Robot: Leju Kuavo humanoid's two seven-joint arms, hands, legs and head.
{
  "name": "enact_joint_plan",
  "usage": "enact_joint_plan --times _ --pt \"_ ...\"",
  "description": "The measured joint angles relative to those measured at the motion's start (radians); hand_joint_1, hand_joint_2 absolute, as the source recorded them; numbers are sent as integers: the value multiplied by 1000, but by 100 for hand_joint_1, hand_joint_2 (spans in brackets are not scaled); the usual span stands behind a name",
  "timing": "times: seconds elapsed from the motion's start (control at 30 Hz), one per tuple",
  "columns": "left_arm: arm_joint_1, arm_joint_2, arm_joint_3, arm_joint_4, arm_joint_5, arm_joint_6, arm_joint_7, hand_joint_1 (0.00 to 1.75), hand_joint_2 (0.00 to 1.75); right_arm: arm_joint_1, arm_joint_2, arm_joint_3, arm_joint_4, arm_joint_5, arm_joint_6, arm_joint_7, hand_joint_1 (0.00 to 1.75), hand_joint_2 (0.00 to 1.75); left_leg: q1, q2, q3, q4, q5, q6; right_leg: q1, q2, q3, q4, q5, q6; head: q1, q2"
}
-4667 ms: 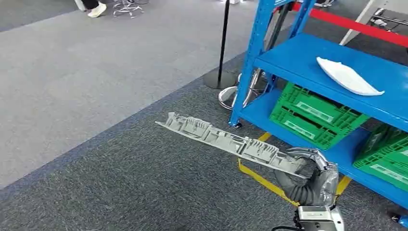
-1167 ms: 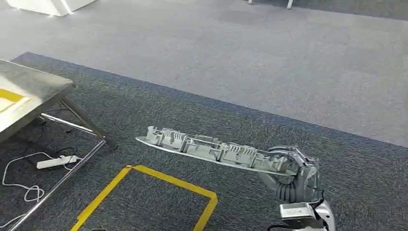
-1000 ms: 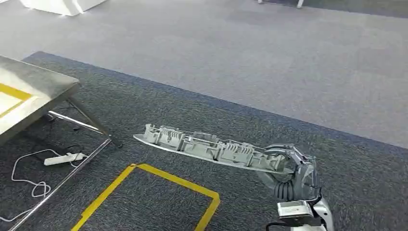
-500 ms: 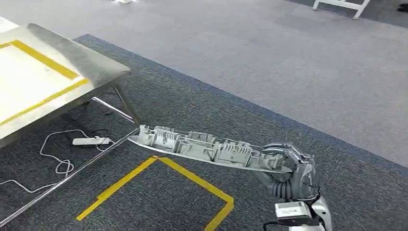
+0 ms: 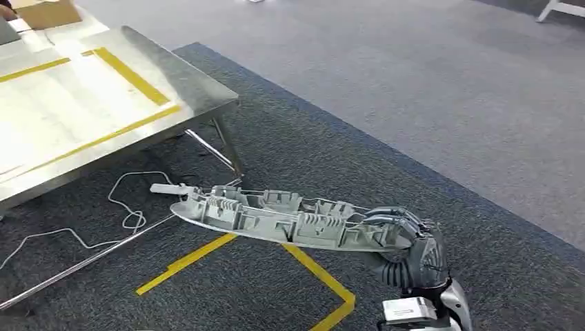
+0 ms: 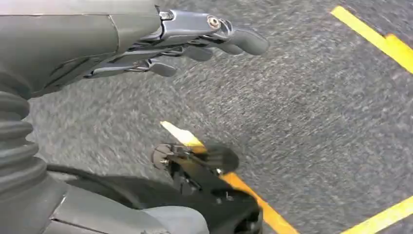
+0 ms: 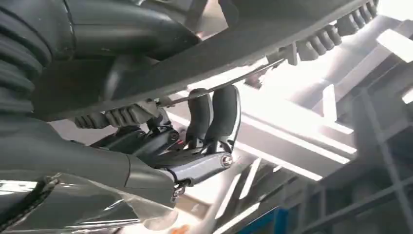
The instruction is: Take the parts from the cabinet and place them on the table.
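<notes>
Right hand [image 5: 403, 241] fingers are wrapped around one end of a long grey plastic part [image 5: 276, 217], which is held in the air above the dark carpet [image 5: 428, 179]. The part's long axis is seen running roughly level across the head view, from the hand at the right toward the left, and its free end points toward the near corner of the metal table [image 5: 200, 96]. The ribbed, clipped side of the part is turned upward. In the right wrist view the part [image 7: 253, 44] is seen from beneath as a dark strip, with the fingers [image 7: 221, 114] pressed up against its edge.

The left hand [image 6: 195, 41] is seen in its wrist view hanging over the carpet, holding nothing, with its fingers stretched out and slightly apart.

The table is marked with yellow tape lines [image 5: 134, 76]. A white power strip [image 5: 169, 189] and its cable [image 5: 127, 207] lie on the carpet beneath the table's edge, and yellow floor tape [image 5: 314, 272] is laid out below the held part.
</notes>
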Motion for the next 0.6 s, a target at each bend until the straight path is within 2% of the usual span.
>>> enact_joint_plan --times 0.03,0.07,0.1,0.13,0.17,0.2,0.23,0.27,0.3,0.33,0.4,0.43,0.47,0.5,0.53,0.57,0.6 --pt "-2 0 0 0 -6 -1 0 0 175 -2 -2 6 -1 11 6 -8 175 175 4 9 -40 81 -33 -3 2 -18 4 0 -4 -4 -2 0" --pt "-3 0 0 0 -9 -2 0 0 175 -4 -3 15 -1 25 9 -13 175 175 7 11 -71 141 -46 -7 2 -33 7 0 -8 -4 -1 0" --pt "-2 0 0 0 -13 -4 2 0 175 -8 -5 27 -1 41 13 -18 175 175 10 12 -82 156 -38 -8 2 -46 11 0 -12 -4 -2 0" --pt "-1 2 0 0 -16 -5 4 0 175 -13 -8 38 0 51 13 -19 175 175 11 14 -71 131 -9 -9 2 -57 16 0 -16 -4 -2 0" --pt "-1 3 0 0 -18 -6 5 0 175 -18 -10 52 0 63 14 -21 175 175 11 19 -40 61 39 -6 3 -70 23 0 -20 -2 -2 0" --pt "-1 4 0 0 -20 -8 5 0 175 -23 -11 66 0 70 14 -21 175 175 10 32 1 -25 85 -1 3 -80 31 0 -25 0 -3 0" --pt "-2 6 0 0 -23 -8 5 0 175 -26 -12 77 -1 76 14 -21 175 175 3 73 39 -109 115 9 4 -90 36 -2 -30 4 -2 0" --pt "-6 8 0 0 -24 -8 7 0 175 -29 -12 87 0 81 14 -21 175 175 -14 112 47 -122 93 16 11 -101 40 -2 -35 11 -1 0" --pt "-9 8 0 0 -25 -8 7 0 175 -32 -13 91 0 83 13 -21 175 175 -16 105 47 -131 93 23 11 -109 38 -3 -36 16 -5 0" --pt "-8 9 0 0 -26 -8 8 0 175 -36 -14 97 0 86 13 -20 175 175 -17 95 43 -131 93 25 12 -121 41 -5 -37 21 -1 0" --pt "-6 9 0 0 -26 -7 10 0 175 -47 -14 109 0 89 11 -18 175 175 -16 68 49 -144 92 35 14 -147 60 -19 -43 34 -1 0" --pt "-1 6 0 0 -27 -7 10 0 175 -51 -15 113 0 88 9 -14 175 175 -5 57 67 -159 98 41 8 -124 57 -12 -53 37 0 0" --pt "-3 9 0 0 -27 -6 10 0 175 -54 -15 115 1 86 2 -11 175 175 -2 47 74 -165 98 48 9 -67 40 31 -71 37 7 0" --pt "-7 9 0 0 -27 -4 10 0 175 -54 -15 117 1 84 -4 -9 175 175 0 33 74 -165 98 52 9 -38 0 102 -101 38 10 0" --pt "-9 9 0 0 -28 -4 10 0 175 -53 -15 119 1 79 -10 -6 175 175 0 19 74 -165 95 56 9 -24 -49 188 -134 39 13 0" --pt "-9 8 0 0 -28 -4 10 0 175 -53 -15 120 3 79 -13 -3 175 175 -1 5 75 -165 93 59 9 -18 -98 260 -154 41 12 0" --pt "-8 6 0 0 -28 -4 10 0 175 -53 -15 121 5 79 -13 -1 175 175 -2 -11 78 -164 92 58 10 -17 -130 293 -149 43 12 0"
